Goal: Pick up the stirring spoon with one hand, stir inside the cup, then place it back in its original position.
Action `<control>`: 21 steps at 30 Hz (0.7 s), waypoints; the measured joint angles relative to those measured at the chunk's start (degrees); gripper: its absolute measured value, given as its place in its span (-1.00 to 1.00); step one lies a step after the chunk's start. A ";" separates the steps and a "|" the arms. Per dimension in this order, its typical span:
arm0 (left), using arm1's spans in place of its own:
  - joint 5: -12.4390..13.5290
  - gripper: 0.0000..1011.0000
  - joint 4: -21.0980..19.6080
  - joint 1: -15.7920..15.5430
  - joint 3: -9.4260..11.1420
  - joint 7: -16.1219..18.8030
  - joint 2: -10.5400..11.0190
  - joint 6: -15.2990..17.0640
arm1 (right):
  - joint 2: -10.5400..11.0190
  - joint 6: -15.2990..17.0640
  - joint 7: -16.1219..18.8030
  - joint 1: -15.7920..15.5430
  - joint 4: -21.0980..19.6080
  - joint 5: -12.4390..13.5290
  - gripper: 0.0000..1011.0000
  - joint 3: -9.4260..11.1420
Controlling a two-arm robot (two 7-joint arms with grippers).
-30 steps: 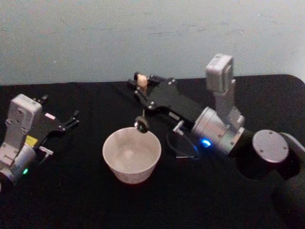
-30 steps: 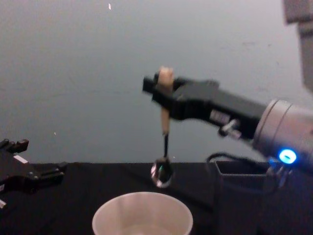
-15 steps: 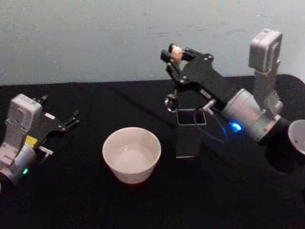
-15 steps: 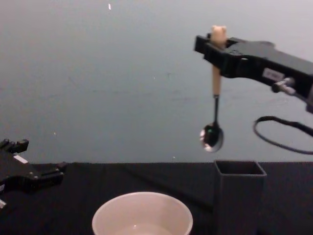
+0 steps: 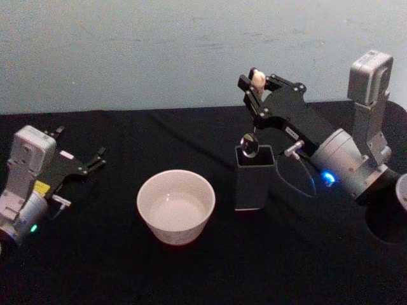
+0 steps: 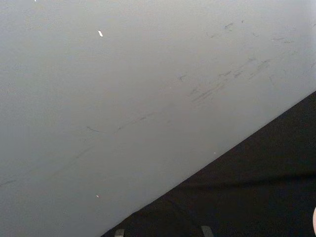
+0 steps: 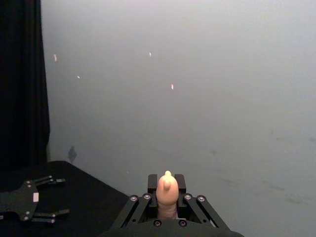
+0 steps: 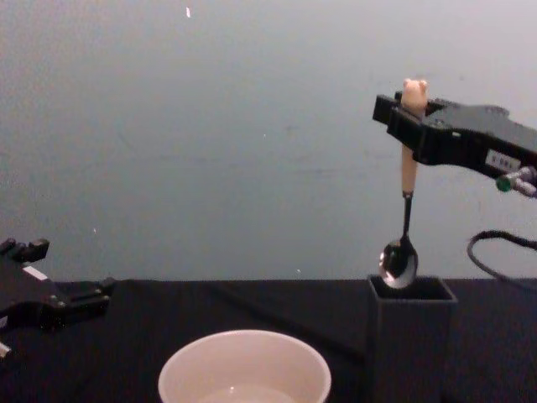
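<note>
Tabletop is black and meets a pale wall at the back. I see my right gripper raised on the right, clamped on the spoon just under its bear head. My left gripper sits low at the far left, fingers apart, well clear of everything else. Cup stands near the middle, between the two grippers, with bare cloth all round it. Holder stands upright just to the cup's right, not touching it. Spoon hangs straight down from the right gripper. In the chest view its dark bowl is level with the holder's rim, toward the left side of the mouth. I cannot tell whether it touches the rim. Open air lies above the cup, and clear cloth lies between it and the wall.
</note>
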 joint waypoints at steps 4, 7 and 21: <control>0.00 0.98 0.00 0.00 0.00 0.00 0.00 0.00 | -0.65 0.01 -0.29 -0.45 0.93 0.01 -0.58 0.35; 0.00 0.98 0.00 0.00 0.00 0.00 0.00 0.00 | -0.94 0.07 -0.36 -0.74 1.30 0.18 -0.58 0.52; 0.00 0.98 0.00 0.00 0.00 0.00 0.00 0.00 | -3.62 -0.49 -0.88 -2.09 6.22 1.94 -0.58 1.18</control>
